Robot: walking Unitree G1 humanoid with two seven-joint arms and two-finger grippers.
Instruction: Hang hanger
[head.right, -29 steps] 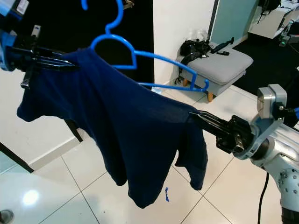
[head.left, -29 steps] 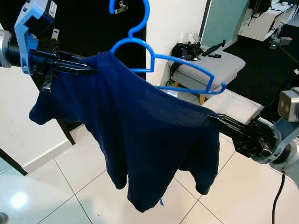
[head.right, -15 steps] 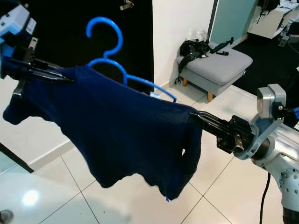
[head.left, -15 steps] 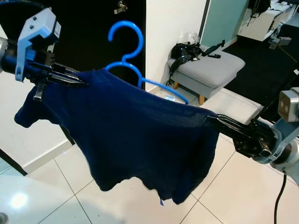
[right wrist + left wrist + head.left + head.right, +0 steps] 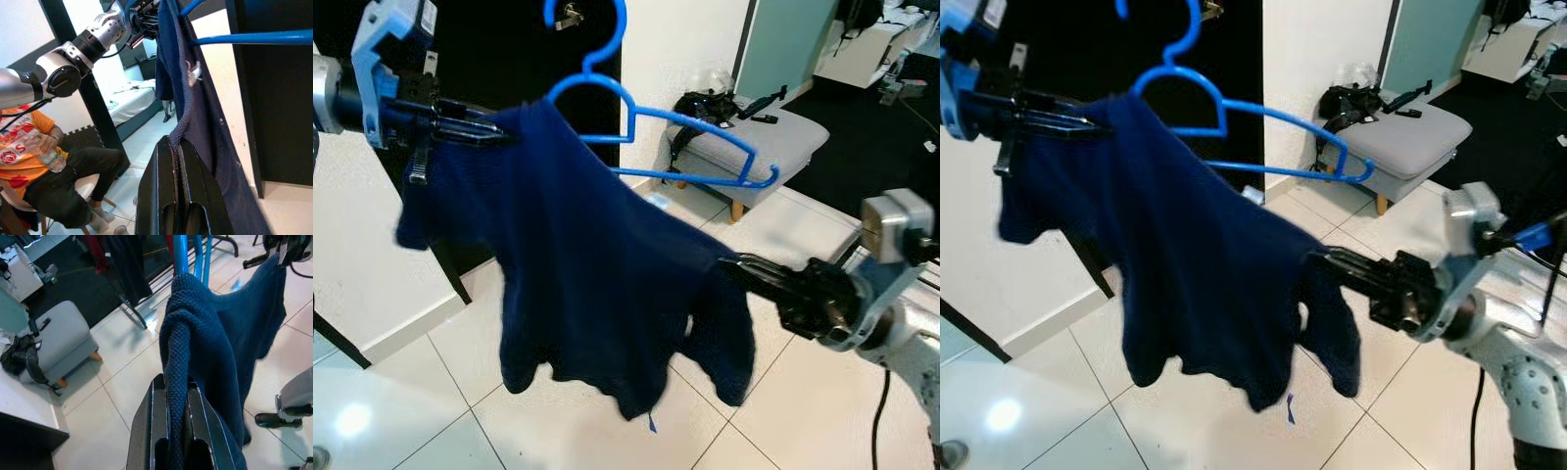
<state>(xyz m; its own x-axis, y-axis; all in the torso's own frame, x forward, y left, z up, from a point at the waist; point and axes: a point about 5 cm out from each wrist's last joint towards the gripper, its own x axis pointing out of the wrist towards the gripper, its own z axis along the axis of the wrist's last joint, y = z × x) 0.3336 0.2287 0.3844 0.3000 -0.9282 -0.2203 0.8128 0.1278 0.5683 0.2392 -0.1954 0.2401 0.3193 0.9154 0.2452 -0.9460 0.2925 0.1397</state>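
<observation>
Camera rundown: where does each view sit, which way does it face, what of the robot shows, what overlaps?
Left eye, right eye: head, facing forward and down at the shirt on the hanger; left gripper and right gripper show.
Left wrist: along its fingers pinching shirt.
Right wrist: along its fingers pinching shirt, toward the other arm; a seated person behind.
Shared: shirt, hanger.

From the head we look forward and down through two side-by-side eyes, sharing the shirt (image 5: 597,255), hanger (image 5: 636,122) and stool (image 5: 1410,132). Our left wrist camera looks close along its fingers (image 5: 159,431) toward the stool. Our right wrist camera looks close along its fingers (image 5: 161,196) toward a seated person (image 5: 44,176).
</observation>
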